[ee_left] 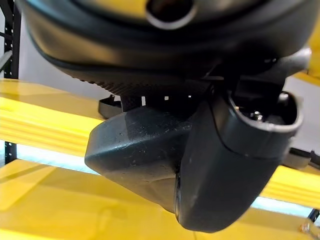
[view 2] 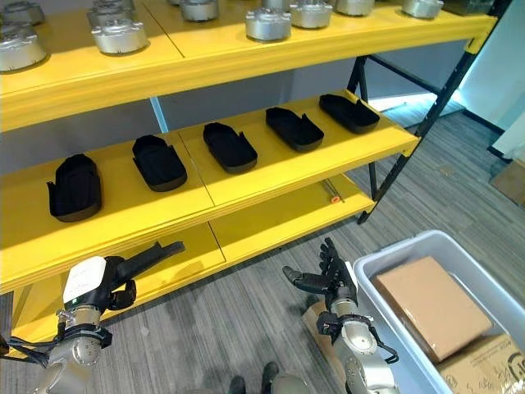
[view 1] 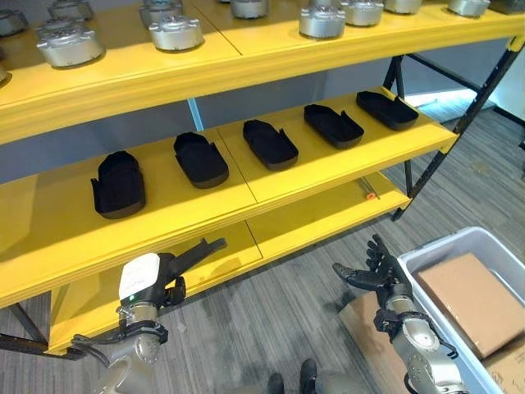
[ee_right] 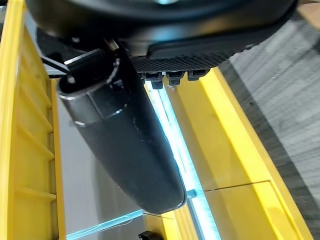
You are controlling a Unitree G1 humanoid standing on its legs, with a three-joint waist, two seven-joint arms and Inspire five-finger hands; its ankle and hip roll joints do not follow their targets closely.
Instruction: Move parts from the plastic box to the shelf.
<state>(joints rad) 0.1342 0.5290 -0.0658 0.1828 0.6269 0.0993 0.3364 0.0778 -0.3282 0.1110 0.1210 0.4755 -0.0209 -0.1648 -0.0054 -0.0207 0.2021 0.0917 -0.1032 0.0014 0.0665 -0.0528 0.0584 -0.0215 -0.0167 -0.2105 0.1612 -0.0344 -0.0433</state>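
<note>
Far left, low down: left hand raised before the front edge of the yellow shelf, fingers stretched straight toward the bottom board, nothing in it, white cover on the back of it. Above that, on the middle board, a row of five black parts, well spaced: first black part at the left end, second black part next, third black part just past the board's seam, then fourth black part, then fifth black part near the right end. All lying flat, hollow side up. Higher still, on the top board, silver round parts standing in several rows. Moving right, down on the grey plank floor: right hand hovering just beside the corner of the plastic box, fingers spread apart and relaxed, holding nothing. In the box at the far right, a brown cardboard carton lying flat, another piece of cardboard beneath it at the lower corner. A small orange object on the bottom board near the right leg.
</note>
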